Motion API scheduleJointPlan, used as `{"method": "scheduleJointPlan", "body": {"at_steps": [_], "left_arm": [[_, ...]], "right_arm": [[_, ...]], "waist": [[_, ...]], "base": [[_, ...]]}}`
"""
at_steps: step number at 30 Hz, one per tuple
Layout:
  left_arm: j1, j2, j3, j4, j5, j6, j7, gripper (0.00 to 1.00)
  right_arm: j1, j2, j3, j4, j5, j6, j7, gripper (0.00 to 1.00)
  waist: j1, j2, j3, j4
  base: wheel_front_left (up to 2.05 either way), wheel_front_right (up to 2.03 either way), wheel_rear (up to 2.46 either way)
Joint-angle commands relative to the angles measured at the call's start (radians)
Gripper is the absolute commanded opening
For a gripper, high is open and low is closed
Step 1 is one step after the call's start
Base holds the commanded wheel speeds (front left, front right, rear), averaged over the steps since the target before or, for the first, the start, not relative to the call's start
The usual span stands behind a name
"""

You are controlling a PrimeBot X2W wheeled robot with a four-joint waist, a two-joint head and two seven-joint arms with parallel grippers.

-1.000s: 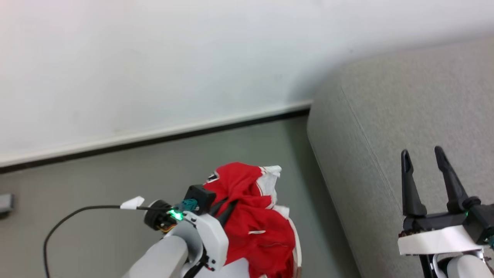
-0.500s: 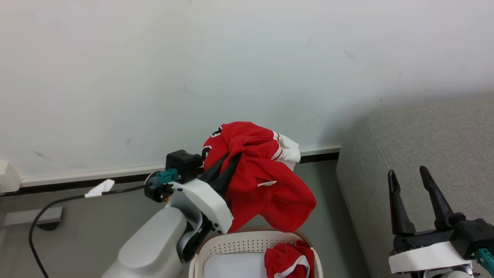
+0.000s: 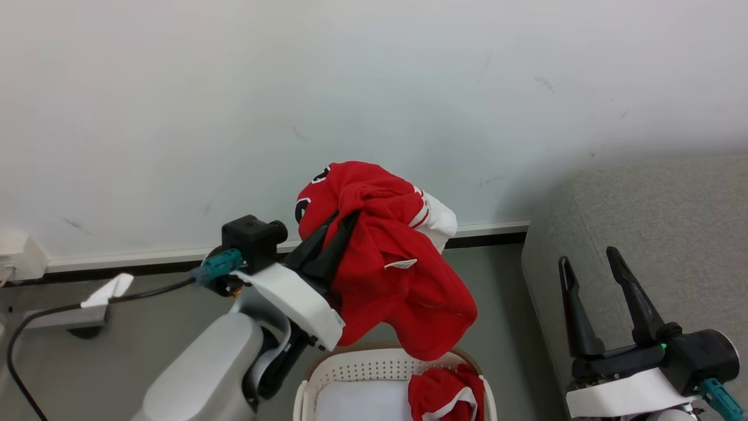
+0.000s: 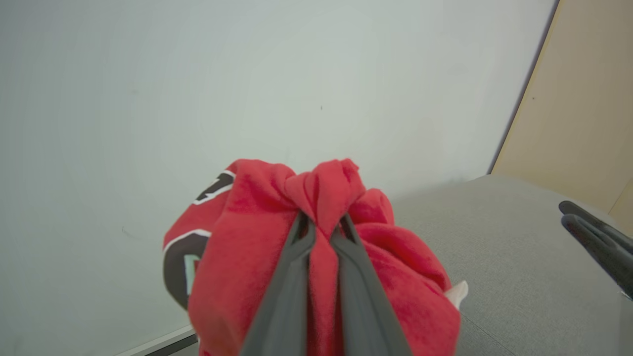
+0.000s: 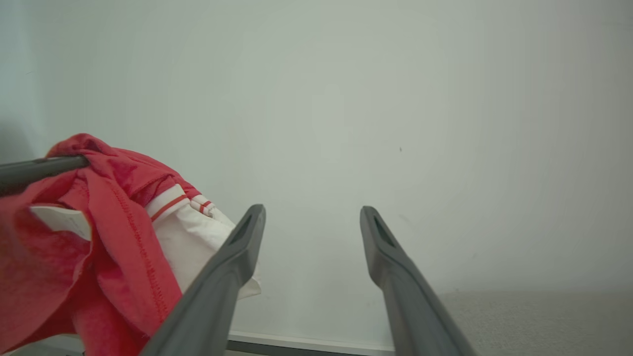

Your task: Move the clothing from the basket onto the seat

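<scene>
Grip: left gripper is clamped on a bunched red garment, with fabric pinched between the closed tips. The garment is held in the air in front of the white wall, and its lower fold is seen over the far rim of the basket. A second red piece is seen inside the basket beside the bare white bottom. The right gripper is spread wide with nothing held, over the grey seat.

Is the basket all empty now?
No, a red garment with white trim lies inside the basket, beside the bare white bottom.
</scene>
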Motion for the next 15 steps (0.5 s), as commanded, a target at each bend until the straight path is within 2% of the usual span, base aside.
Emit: {"method": "scheduleJointPlan", "body": {"at_steps": [1, 5, 8, 15], "left_arm": [[0.015, 0.010, 0.004, -0.010, -0.012, 0.004, 0.001, 0.00], [0.032, 0.022, 0.005, -0.048, -0.017, 0.018, 0.009, 0.00], [0.040, 0.028, 0.004, -0.065, -0.020, 0.025, 0.014, 0.00], [0.047, 0.025, -0.009, -0.077, -0.020, 0.027, 0.023, 0.00]], "right_arm": [[-0.002, -0.004, 0.008, -0.003, -0.003, -0.002, 0.001, 1.00], [-0.011, -0.012, 0.076, -0.027, 0.008, -0.002, 0.001, 1.00], [-0.027, -0.048, 0.181, -0.046, 0.036, -0.002, 0.001, 1.00], [-0.088, -0.117, 0.372, 0.019, 0.090, -0.002, 0.001, 1.00]], "waist": [[0.0001, -0.0001, 0.001, 0.001], [0.0001, -0.0001, 0.005, 0.003], [0.0001, -0.0001, 0.008, 0.006], [0.0001, -0.0001, 0.008, 0.023]], "base": [[0.00, 0.00, 0.00], [0.00, 0.00, 0.00], [0.00, 0.00, 0.00], [0.00, 0.00, 0.00]]}}
